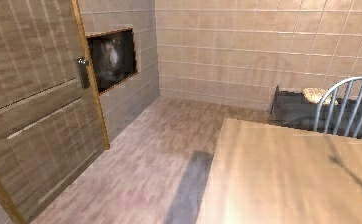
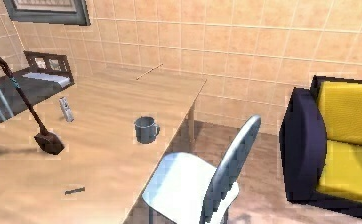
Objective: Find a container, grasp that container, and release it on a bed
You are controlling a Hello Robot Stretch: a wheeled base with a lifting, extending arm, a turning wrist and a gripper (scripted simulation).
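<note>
You cannot tell the claw's state from these pictures, nor whether it has anything in its grasp.

In the arm side view, the container to look at is a grey mug (image 2: pixel 146 128). It stands upright on the wooden worktop (image 2: pixel 109 175), near the edge that faces the chair and apart from everything else on the surface. To the mug's left in that view lies a small pale object (image 2: pixel 66 108) shaped like a remote. Further left, a dark long-handled tool (image 2: pixel 24 105) lies slantwise, its broad head (image 2: pixel 50 144) resting on the wood. A short dark stick-like thing (image 2: pixel 75 188) lies nearer the bottom of the picture. Beyond the far end of the worktop, a bed with a dark cover stands against the tiled wall (image 2: pixel 239 40), under a framed picture (image 2: pixel 49 10).

A chair (image 2: pixel 204 180) with a pale blue-grey seat and curved back stands just beside the worktop's edge, below and right of the mug. At the arm side view's right you see a dark sofa (image 2: pixel 304 130) with yellow cushions (image 2: pixel 344 110).

In the forward view, the worktop (image 1: pixel 289 175) takes up the lower right, with a spindle-backed chair (image 1: pixel 344 105) behind it. A wooden door (image 1: pixel 34 100) with a metal handle (image 1: pixel 82 70) stands at the left. Past it, a dark-framed panel (image 1: pixel 112 58) hangs on the wall above the plank floor (image 1: pixel 149 150).
</note>
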